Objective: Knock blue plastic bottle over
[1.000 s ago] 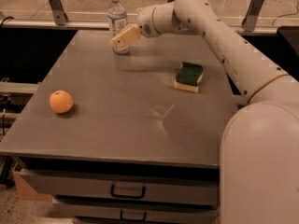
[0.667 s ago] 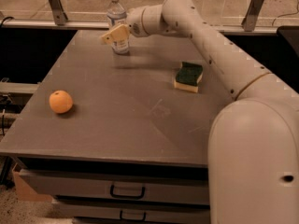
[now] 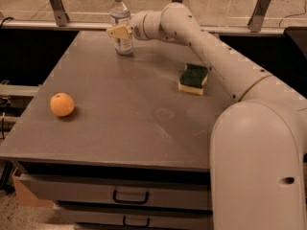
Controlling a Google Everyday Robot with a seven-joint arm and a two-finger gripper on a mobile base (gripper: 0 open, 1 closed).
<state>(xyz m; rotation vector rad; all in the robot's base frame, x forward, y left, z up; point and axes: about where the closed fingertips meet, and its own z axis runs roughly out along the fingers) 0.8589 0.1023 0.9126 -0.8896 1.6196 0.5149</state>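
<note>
In the camera view, the step in hand appears to be the grasp itself. The small clear bluish plastic bottle with a white screw cap and printed label (image 3: 120, 14) stands upright near the far edge of the grey tabletop (image 3: 134, 123), so the task is not yet done. To do it with a push instead, the contact should probably sit high on the bottle's body, above its middle, and press sideways in one steady sweep. A low push would more likely slide it along the tabletop than tip it. Pushing it along or inward over the tabletop, rather than toward the far edge, would keep it from rolling off. The pale yellowish gripper (image 3: 119, 32), at the end of the long white arm reaching in from the right, sits at the bottle's mid-height, overlapping its label and seemingly touching it. Whether the gripper is spread or closed I cannot tell. The bottle's cap and shoulders rise above the gripper and its base shows just below. A round orange fruit (image 3: 62, 104) and a green-and-yellow sponge (image 3: 194, 78) lie well apart from the bottle.
</note>
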